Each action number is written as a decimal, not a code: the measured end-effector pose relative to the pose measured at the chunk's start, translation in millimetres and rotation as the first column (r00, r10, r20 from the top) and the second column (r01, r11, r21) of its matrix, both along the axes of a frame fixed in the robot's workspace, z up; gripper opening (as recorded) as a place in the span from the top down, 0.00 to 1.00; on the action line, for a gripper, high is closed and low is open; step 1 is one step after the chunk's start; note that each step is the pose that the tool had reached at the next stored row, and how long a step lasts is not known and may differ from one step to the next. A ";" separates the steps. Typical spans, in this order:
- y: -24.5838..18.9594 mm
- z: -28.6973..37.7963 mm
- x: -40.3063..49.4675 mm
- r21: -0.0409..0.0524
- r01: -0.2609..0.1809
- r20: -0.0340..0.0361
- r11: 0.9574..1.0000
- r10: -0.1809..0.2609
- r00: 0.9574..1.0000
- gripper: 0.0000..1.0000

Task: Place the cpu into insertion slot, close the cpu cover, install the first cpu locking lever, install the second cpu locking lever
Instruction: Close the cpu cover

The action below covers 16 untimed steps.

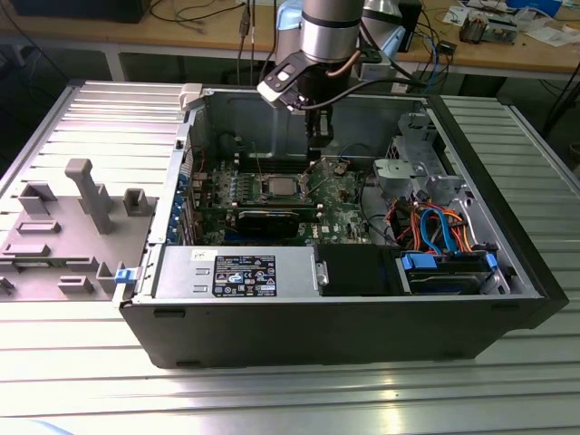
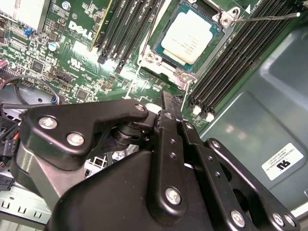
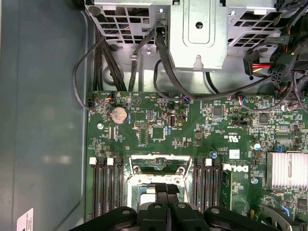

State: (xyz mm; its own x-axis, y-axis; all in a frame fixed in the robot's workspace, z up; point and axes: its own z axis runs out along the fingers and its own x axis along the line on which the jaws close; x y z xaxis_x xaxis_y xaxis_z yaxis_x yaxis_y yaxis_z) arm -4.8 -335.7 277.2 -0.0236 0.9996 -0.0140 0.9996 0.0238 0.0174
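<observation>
The ribbed aluminium bench [image 1: 272, 390] carries an open black computer case [image 1: 335, 317], lying on its side across the middle. Just beside the case, toward the bench edge at the exterior view's left, lies a grey fixture plate [image 1: 54, 237] with upright blocks.

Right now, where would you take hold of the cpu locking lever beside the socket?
Probably the locking lever near its free end, out over the memory slots. It is a thin bare rod standing clear of the socket there, so come from above and close across it.

Cpu [image 2: 189, 36] sat in the insertion slot [image 2: 150, 58] on the motherboard [image 3: 159, 120], memory slots [image 2: 231, 57] either side. Board lay inside the case [image 1: 317, 335], behind the power supply [image 1: 236, 272] in the exterior view.
</observation>
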 end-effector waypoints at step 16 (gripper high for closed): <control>0.0 0.0 4.5 0.000 0.000 0.000 1.000 0.000 1.000 0.89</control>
